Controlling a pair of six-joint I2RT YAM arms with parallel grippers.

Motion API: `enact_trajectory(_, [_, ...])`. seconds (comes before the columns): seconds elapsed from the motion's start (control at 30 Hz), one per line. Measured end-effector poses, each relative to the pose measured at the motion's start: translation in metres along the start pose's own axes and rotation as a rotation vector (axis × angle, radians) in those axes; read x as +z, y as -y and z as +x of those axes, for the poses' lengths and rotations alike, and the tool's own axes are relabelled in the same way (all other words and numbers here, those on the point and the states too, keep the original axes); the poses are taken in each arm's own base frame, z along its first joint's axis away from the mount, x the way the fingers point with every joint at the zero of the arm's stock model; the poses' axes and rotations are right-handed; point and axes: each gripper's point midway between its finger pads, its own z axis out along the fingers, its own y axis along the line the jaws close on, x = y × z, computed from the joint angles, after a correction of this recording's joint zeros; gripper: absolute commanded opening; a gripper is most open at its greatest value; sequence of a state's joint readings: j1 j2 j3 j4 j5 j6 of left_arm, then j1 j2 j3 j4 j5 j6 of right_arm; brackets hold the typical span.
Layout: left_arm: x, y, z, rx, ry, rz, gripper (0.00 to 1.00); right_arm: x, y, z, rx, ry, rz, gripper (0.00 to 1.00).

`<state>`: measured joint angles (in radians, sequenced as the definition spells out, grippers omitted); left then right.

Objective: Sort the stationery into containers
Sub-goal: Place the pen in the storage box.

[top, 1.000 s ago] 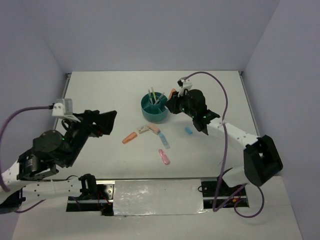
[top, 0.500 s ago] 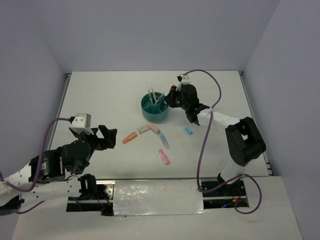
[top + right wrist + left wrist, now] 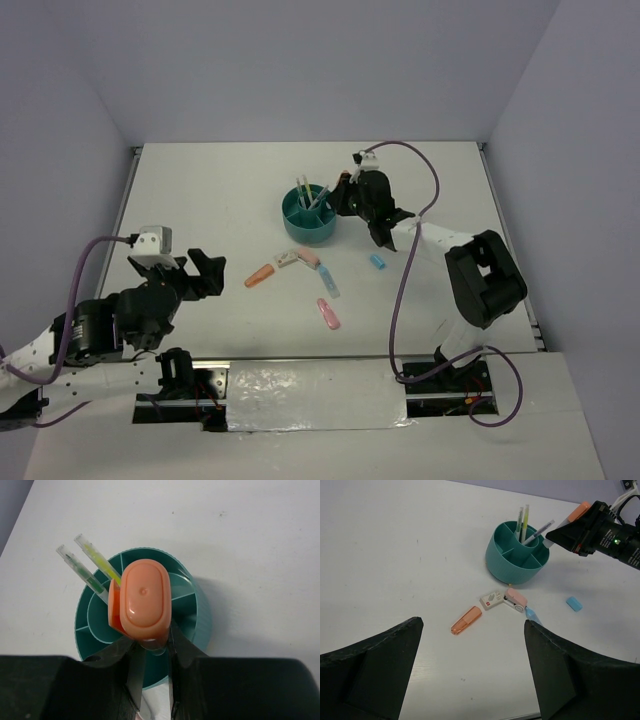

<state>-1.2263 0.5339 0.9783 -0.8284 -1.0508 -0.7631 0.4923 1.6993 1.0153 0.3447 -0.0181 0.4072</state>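
A round teal desk organizer (image 3: 310, 224) stands on the white counter (image 3: 200, 190), a little beyond its middle. It is divided into compartments around a central cup, and thin green and yellow pens (image 3: 91, 566) stand tilted in that cup. The right pincer (image 3: 152, 647) is clenched on a stubby orange-capped marker (image 3: 145, 600), held over the organizer, cap end toward the wrist camera.

Loose stationery lies nearer the arms:
- an orange cap (image 3: 260, 275)
- a small white piece (image 3: 288, 260), touching a pink-topped piece (image 3: 308, 257)
- a pale blue pen (image 3: 328, 284)
- a pink marker (image 3: 328, 314)
- a small blue eraser (image 3: 377, 262), apart on the right

The left pincer (image 3: 208, 272) hangs released, fingers spread wide, above the counter's near left, well apart from everything.

The counter is matte white with faint specks. Plain pale lavender walls close it in on three sides. A strip of silver tape (image 3: 315, 395) runs along the near edge between the arm bases.
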Motion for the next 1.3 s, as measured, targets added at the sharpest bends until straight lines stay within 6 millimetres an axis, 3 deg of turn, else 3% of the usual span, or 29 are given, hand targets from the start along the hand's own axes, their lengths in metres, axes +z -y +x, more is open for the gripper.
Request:
enact_trajectory(0.5, [-0.011,-0.020,-0.011,-0.042,0.022,-0.013,0.96,0.000,-0.009,0.009,-0.018,-0.003,0.015,0.24])
enact_trajectory(0.83, [-0.004,-0.015,0.001,0.020,-0.016,-0.046,0.99,-0.001,-0.007,0.015,-0.027,-0.012,0.039,0.64])
enact_trajectory(1.07, [0.002,-0.012,0.017,0.064,-0.066,-0.096,0.99,-0.003,-0.007,0.018,-0.030,-0.018,0.045,0.66])
enact_trajectory(1.17, [0.006,-0.005,0.026,0.087,-0.096,-0.110,0.99,-0.015,-0.006,0.019,-0.028,-0.014,0.047,0.67])
enact_trajectory(1.3, [0.017,0.017,0.047,0.115,-0.163,-0.105,0.99,-0.056,-0.011,0.000,-0.020,0.044,0.036,0.75])
